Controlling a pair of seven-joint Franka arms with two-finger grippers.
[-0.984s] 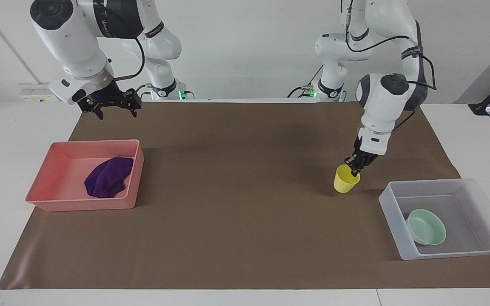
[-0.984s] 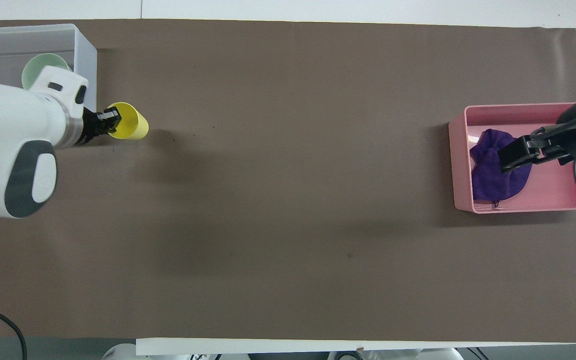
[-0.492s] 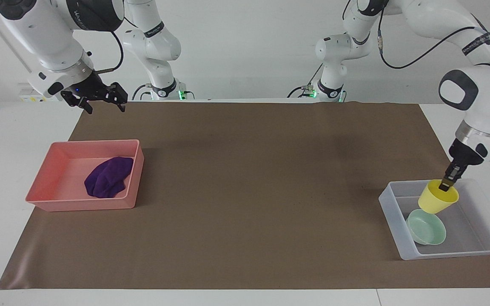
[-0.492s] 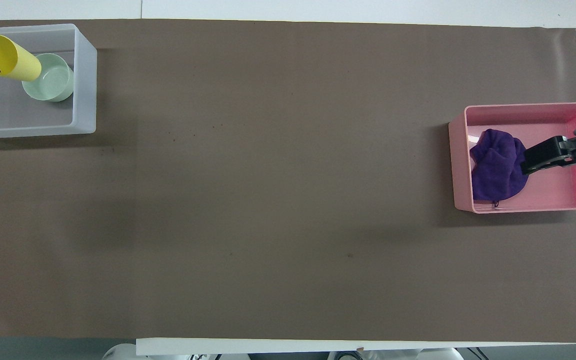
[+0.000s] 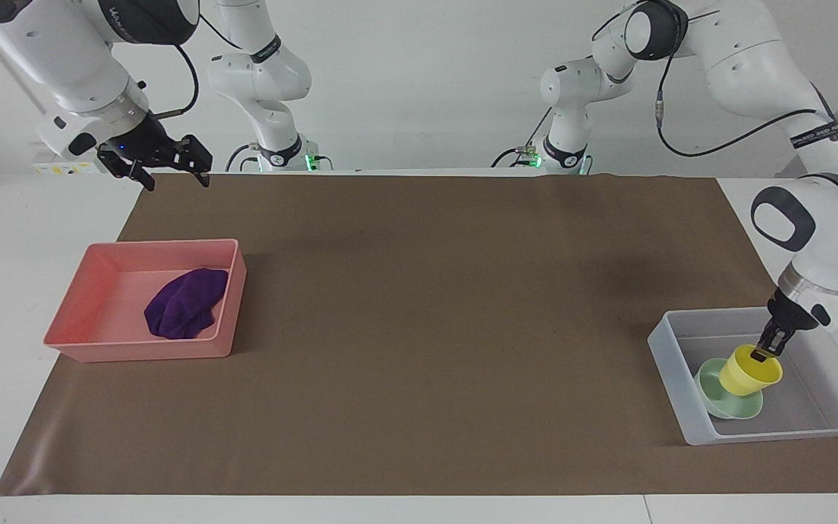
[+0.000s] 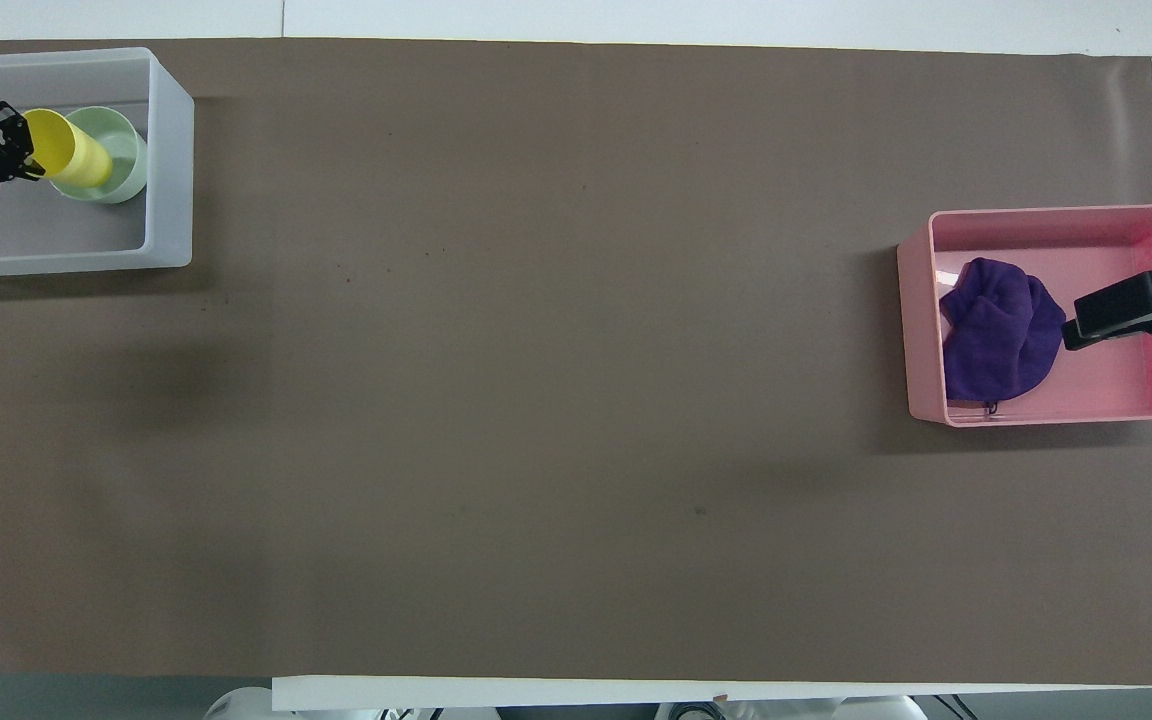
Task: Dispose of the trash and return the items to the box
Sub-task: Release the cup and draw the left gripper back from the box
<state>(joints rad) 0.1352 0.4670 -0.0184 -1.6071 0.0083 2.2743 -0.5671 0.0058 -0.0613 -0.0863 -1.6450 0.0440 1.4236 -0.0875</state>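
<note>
At the right arm's end of the worktop, a pink tray [image 5: 70,320] sits close to the end edge of the brown paper mat [image 5: 419,327], about midway between the edge nearest the robots and the edge farthest from them. The purple cloth [image 5: 186,303], the trash of the job, lies bunched inside the tray against the wall that faces the worktop's middle. High above this end hangs the right pincer [image 5: 177,182], its fingers spread wide and holding nothing; seen from overhead it covers part of the tray, right beside the cloth.

The middle of the mat is bare brown paper.

In the corner at the left arm's end, farthest from the robots, stands the translucent box [image 5: 670,364]. The mint-green bowl [image 5: 717,399] rests on the box's floor, near the wall that faces the worktop's middle. The left pincer [image 5: 759,355] reaches down into the box and is closed on the rim of the yellow cup [image 5: 746,372]. The cup is tilted, its mouth turned toward the pincer and its base down in the bowl's hollow. Whether the base touches the bowl cannot be told.
</note>
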